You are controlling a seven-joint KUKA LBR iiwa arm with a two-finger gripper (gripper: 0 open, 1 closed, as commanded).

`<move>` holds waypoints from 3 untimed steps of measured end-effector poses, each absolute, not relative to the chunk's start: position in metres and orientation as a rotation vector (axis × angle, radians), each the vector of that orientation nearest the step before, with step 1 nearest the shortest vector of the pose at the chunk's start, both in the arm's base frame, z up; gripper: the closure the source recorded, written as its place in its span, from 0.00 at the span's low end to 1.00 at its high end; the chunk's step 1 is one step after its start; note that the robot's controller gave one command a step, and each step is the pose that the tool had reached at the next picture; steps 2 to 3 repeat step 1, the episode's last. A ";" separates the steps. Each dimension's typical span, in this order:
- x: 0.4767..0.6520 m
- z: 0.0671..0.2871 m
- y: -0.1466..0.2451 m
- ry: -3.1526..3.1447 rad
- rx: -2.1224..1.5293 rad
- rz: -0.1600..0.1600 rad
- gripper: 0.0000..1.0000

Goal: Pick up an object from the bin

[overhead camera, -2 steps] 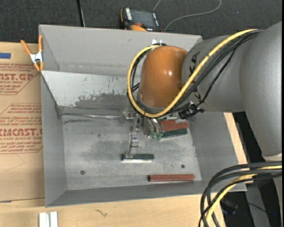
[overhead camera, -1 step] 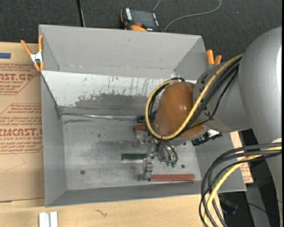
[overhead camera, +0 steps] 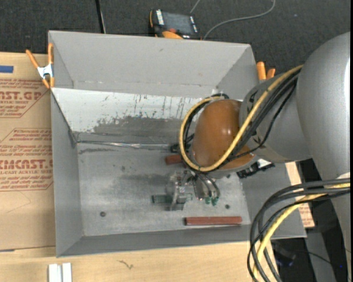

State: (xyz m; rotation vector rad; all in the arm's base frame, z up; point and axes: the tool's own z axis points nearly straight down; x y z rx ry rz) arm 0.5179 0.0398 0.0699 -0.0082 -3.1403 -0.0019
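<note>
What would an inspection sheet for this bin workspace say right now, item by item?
Surface: grey bin floor, scuffed.
Job's things: red-brown stick flat by the near wall; small green piece beside the gripper.
Clutter: shorter red-brown piece partly under the orange cover.
Gripper: low over the floor, right of centre.
Cables: yellow and black cables loop round the orange cover.
Surroundings: black device beyond the far rim.

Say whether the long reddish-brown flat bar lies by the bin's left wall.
No, the long reddish-brown flat bar lies near the right wall of the grey metal bin, beside the gripper.
</note>
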 end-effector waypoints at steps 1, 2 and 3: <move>0.527 0.221 0.049 -3.146 0.186 -0.001 1.00; 0.527 0.221 0.049 -3.146 0.186 -0.001 1.00; 0.527 0.221 0.049 -3.146 0.186 -0.001 1.00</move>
